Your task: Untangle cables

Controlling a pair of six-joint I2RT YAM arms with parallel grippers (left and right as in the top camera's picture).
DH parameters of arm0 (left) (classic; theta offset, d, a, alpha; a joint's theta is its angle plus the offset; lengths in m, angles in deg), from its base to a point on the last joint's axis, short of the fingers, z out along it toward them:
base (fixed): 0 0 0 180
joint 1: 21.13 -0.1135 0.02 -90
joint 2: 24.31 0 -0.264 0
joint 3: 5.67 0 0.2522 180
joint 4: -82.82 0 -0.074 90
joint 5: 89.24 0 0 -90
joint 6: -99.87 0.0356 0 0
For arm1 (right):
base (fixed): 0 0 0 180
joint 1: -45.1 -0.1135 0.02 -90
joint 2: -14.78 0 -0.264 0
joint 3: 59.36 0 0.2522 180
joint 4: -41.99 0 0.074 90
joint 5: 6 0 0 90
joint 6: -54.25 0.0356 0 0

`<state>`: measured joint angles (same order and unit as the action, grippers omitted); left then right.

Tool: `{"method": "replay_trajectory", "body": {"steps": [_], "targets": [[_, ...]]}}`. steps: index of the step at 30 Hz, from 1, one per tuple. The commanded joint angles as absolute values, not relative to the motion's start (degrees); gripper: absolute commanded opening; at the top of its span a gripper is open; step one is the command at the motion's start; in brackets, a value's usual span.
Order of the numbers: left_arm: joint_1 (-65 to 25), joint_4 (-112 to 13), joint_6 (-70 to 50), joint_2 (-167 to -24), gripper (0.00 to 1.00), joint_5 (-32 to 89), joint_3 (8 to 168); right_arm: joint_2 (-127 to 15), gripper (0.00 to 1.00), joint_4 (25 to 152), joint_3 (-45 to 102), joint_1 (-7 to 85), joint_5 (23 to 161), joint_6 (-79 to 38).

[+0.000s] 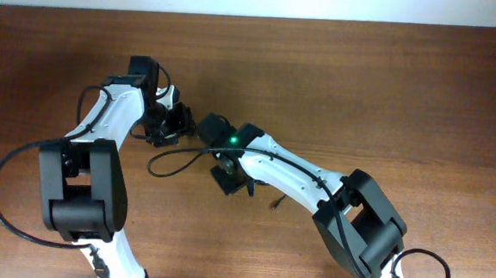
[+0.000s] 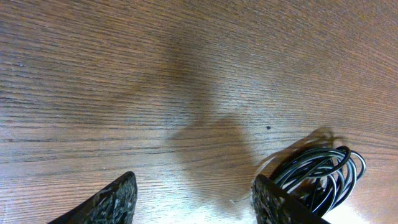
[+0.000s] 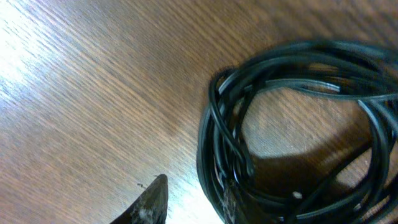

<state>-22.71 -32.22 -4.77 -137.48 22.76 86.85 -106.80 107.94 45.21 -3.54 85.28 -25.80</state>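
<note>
Cables (image 3: 217, 137) lie on the worktop (image 2: 124, 74) as one coil of thin black cords. Several turns are stacked and cross one another, and bare wood shows through the open middle of the loop. No cord is separated yet, so the untangling looks to be at its start. One loose end pokes out from under the right arm, on the side away from the left arm, in the overhead view. That free end is probably the easiest place to begin drawing a cord out.

The right hand (image 1: 229, 174) hangs directly over the coil and hides most of it from above. In its own camera, one finger (image 3: 152, 202) stands just outside the coil's rim with wood between it and the cords. The other finger is lost behind the stacked turns. I cannot tell whether this hand has pinched those turns or merely straddles them. Its place suggests it is there to pin or lift that side of the coil.

The left hand (image 2: 193, 208) sits just beside the coil with its jaws spread wide and only wood between them. The coil's edge shows at the outer side of one finger (image 2: 280, 202), close against it and not inside the gap. That stance reads as readiness: low, empty and near enough to take a strand once the coil is steadied. The likely risk is that a pull on stacked turns drags the whole coil along.
</note>
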Motion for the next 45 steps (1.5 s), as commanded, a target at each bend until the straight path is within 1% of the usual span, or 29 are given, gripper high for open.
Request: {"method": "replay_trajectory", "body": {"steps": [1,3,6,11,14,15,16,19,21,24,26,30,32,35,39,42,45], "targets": [[-23.0,-32.4,-5.6,-138.0,0.60,22.4,87.2,-106.3,0.31,108.4,47.4,-3.6,82.6,-26.6],[-23.0,-32.4,-5.6,-138.0,0.60,22.4,87.2,-106.5,0.38,109.4,47.3,-3.4,80.3,-26.6],[-23.0,-32.4,-5.6,-138.0,0.60,22.4,87.2,-106.6,0.37,109.2,46.0,-3.4,82.2,-26.5],[-23.0,-32.4,-5.6,-138.0,0.59,22.4,87.2,-106.8,0.37,101.9,40.2,-3.6,82.0,-26.5],[-22.1,-32.8,-5.6,-138.0,0.60,22.3,87.2,-106.8,0.37,102.0,39.8,-3.4,81.8,-26.5],[-21.7,-33.2,-5.6,-138.0,0.60,22.3,87.2,-106.7,0.13,101.9,40.1,-3.3,81.8,-26.5],[-21.5,-33.4,-5.6,-138.0,0.60,22.3,87.2,-106.6,0.04,102.3,40.9,-3.3,82.3,-26.5],[-21.5,-33.4,-5.5,-138.0,0.60,22.3,87.2,-104.0,0.04,105.5,44.7,-2.9,85.2,-26.1],[-21.5,-33.4,-5.5,-138.0,0.60,22.3,87.2,-100.4,0.04,106.4,46.9,-1.5,91.2,-26.7],[-21.5,-33.4,-5.5,-138.0,0.60,22.3,87.2,-94.8,0.04,105.4,47.4,3.4,110.1,-29.4],[-21.5,-33.4,-5.5,-138.0,0.60,22.3,87.2,-94.0,0.04,106.3,47.2,8.5,122.7,-29.4],[-21.5,-33.4,-5.5,-138.0,0.60,22.3,87.2,-95.4,0.04,105.3,44.5,13.0,138.1,-31.8],[-21.5,-33.4,-5.5,-138.0,0.60,22.3,87.2,-95.4,0.04,100.5,40.1,14.1,146.0,-32.5],[-21.5,-33.4,-5.5,-138.0,0.60,22.3,87.2,-95.4,0.04,93.9,33.2,14.0,150.9,-32.3],[-21.5,-33.4,-5.5,-138.0,0.61,22.3,87.2,-95.4,0.05,90.1,27.5,14.5,151.0,-32.3],[-21.5,-33.4,-5.5,-138.0,0.61,22.3,87.2,-95.4,0.08,88.4,23.9,17.4,150.2,-32.3],[-21.5,-33.4,-5.5,-138.0,0.60,22.3,87.2,-95.5,0.11,88.4,22.4,20.0,145.3,-31.7]]}}
